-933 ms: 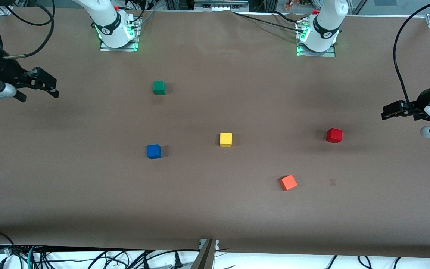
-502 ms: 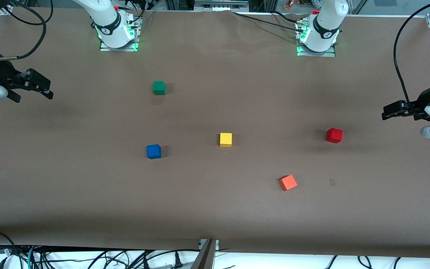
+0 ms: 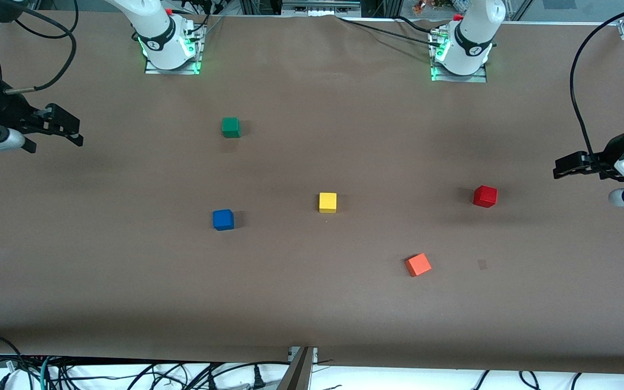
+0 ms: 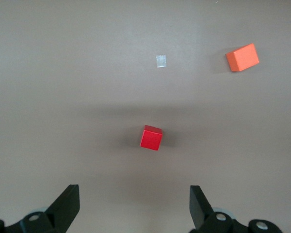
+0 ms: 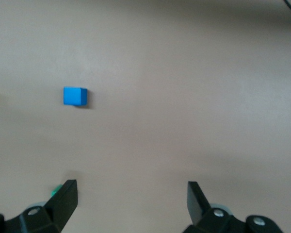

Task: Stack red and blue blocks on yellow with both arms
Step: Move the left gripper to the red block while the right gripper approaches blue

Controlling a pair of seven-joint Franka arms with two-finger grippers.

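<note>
Red cube (image 3: 485,196); blue cube (image 3: 223,219); yellow cube (image 3: 327,202); matte

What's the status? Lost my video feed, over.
Left pincer open, up near red block. Right pincer open, up at its table end, away from blue block. Yellow block bare, nothing stacked. Nothing in the way.

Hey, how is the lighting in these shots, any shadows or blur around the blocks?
Front view: even light, each cube casts a short soft shadow, as by the yellow cube. Left wrist view: sharp, a dim shadow band above the red cube. Right wrist view: washed out and soft, blue cube slightly blurred.
</note>
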